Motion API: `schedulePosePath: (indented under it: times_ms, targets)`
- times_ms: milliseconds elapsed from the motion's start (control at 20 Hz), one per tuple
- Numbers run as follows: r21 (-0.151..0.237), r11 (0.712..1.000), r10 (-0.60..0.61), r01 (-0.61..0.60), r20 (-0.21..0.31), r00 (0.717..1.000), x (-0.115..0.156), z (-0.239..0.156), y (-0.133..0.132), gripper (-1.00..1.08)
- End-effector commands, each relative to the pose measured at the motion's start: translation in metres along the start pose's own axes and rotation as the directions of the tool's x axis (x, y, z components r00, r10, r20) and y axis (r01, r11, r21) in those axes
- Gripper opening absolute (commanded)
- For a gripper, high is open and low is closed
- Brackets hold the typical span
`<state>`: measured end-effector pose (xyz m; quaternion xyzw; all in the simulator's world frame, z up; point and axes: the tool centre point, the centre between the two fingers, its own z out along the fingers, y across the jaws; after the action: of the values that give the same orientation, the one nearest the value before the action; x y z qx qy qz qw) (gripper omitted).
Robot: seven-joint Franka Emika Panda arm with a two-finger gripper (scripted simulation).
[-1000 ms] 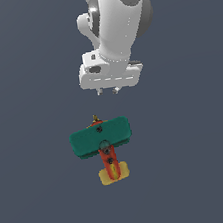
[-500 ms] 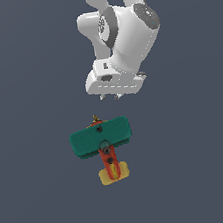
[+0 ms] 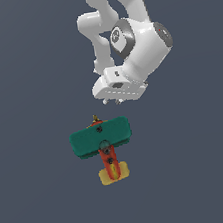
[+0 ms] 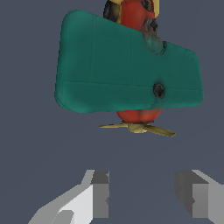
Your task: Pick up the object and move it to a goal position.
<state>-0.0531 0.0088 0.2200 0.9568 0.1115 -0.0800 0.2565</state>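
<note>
The object is a toy biplane (image 3: 101, 138) with wide teal-green wings, a red-orange fuselage and a yellow tail, lying on the dark grey floor. The wrist view shows it close up (image 4: 127, 74) with its yellow propeller (image 4: 138, 128) pointing toward the fingers. My gripper (image 3: 113, 102) hangs above the plane's nose end, a little toward the exterior view's right, not touching it. In the wrist view the gripper (image 4: 146, 192) is open, with a wide gap and nothing between its two fingers (image 4: 100, 192).
The white arm (image 3: 127, 35) reaches down from the upper part of the exterior view. Plain dark grey ground (image 3: 41, 205) surrounds the plane, with no other object in sight.
The arm and gripper have shifted toward the exterior view's right and dropped slightly closer to the plane. The plane has not moved.
</note>
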Motion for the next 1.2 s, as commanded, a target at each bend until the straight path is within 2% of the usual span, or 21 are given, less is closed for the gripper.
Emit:
schedulePosePath:
  times_ms: [0,550,1150]
  targets:
    - [-0.04,0.999,-0.012,0.012,0.003,1.0,0.003,0.004,-0.004,0.28]
    - [-0.215,0.975,-0.062,0.061,0.003,0.998,0.016,0.018,-0.021,0.28]
    - [-0.4,0.911,-0.123,0.106,-0.018,0.992,0.033,0.028,-0.04,0.28]
